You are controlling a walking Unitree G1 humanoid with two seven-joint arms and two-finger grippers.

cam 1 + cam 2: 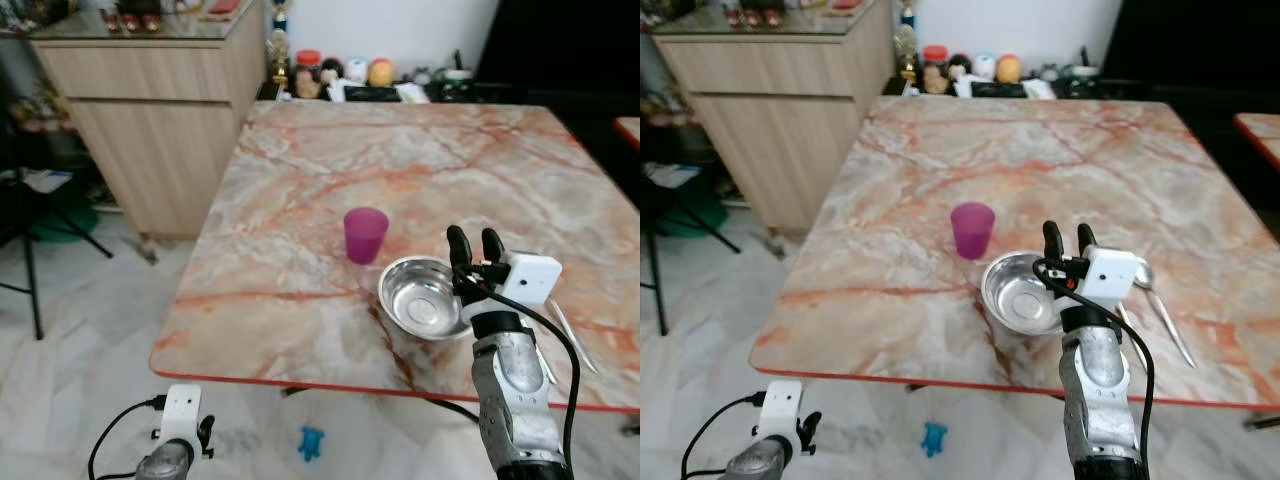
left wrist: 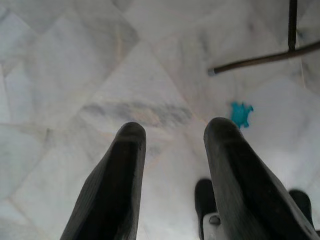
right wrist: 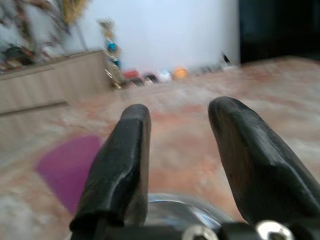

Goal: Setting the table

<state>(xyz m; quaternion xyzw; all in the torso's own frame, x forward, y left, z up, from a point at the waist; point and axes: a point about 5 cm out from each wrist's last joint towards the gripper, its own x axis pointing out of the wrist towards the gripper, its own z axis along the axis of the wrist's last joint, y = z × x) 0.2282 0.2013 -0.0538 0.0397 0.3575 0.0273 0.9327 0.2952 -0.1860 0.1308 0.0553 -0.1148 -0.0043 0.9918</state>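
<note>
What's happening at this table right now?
The robot stands at a marble table being set. Its right tool, fingers open and holding nothing, hovers over the near rim of a steel bowl. A purple cup stands just beyond the bowl, and a spoon lies to the bowl's right. The left tool hangs open over the floor.

Home dining rm: marble table (image 1: 420, 170), wood sideboard (image 1: 150, 110), knick-knacks (image 1: 335, 75).

No text or label can be read.
</note>
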